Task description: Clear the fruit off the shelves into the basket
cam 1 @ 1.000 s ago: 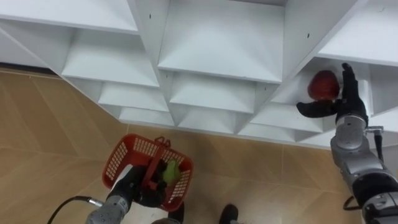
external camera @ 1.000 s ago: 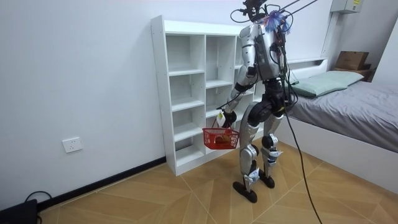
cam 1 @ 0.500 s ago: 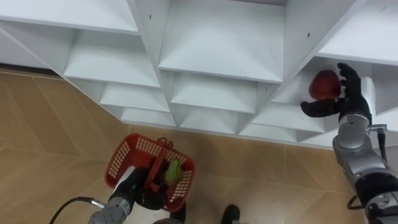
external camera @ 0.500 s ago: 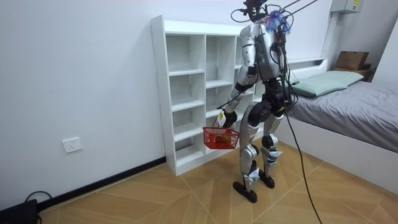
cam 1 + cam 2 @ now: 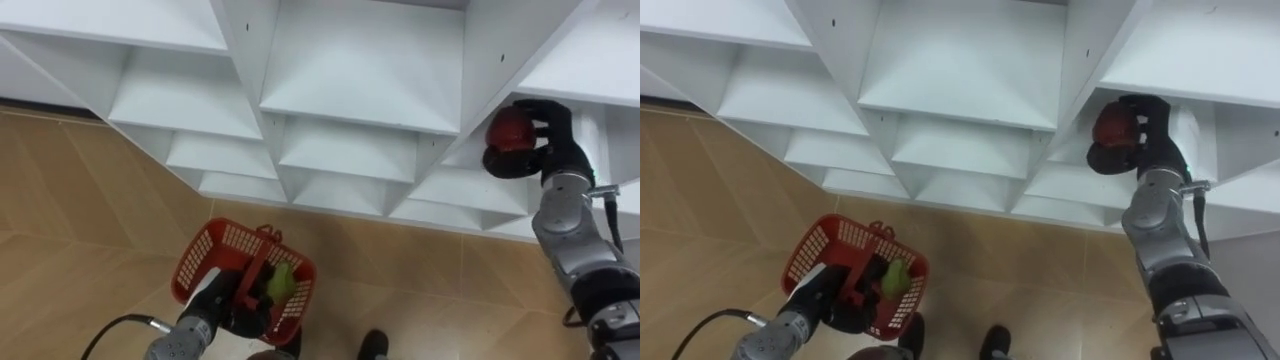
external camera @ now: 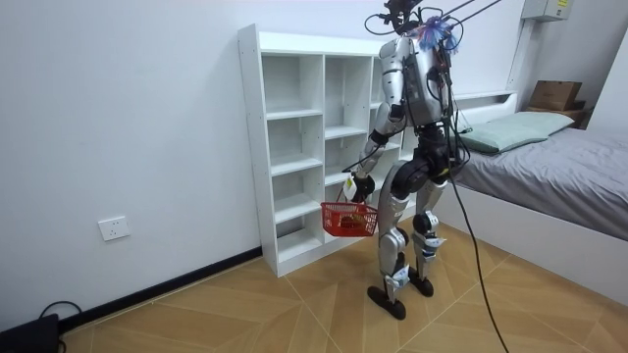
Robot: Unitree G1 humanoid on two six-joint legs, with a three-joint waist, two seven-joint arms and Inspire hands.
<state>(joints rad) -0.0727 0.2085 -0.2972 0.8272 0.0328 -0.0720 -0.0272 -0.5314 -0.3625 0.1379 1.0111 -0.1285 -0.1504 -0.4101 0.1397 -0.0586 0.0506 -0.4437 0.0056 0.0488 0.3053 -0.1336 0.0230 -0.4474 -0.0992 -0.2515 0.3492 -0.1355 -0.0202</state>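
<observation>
My right hand (image 5: 540, 140) (image 5: 1143, 135) reaches into a compartment at the right of the white closet (image 5: 360, 90) (image 6: 294, 147). Its fingers and thumb are curled round a red fruit (image 5: 505, 130) (image 5: 1112, 126) there. Lower left, my left hand (image 5: 215, 305) (image 5: 820, 300) is shut on the handle of a red plastic basket (image 5: 205, 262) (image 5: 815, 250) (image 6: 348, 218), which hangs above the wooden floor. A green fruit (image 5: 278, 280) (image 5: 893, 276) lies inside the basket. In the room view I stand upright in front of the closet.
The closet's other compartments (image 5: 350, 60) look bare. A bed (image 6: 549, 157) with a grey cover stands to the room view's right, behind me. A wall socket (image 6: 115, 228) sits low on the wall at the left.
My right hand's fingers, spread behind the red fruit a second ago, have curled round it. The basket has swung slightly.
</observation>
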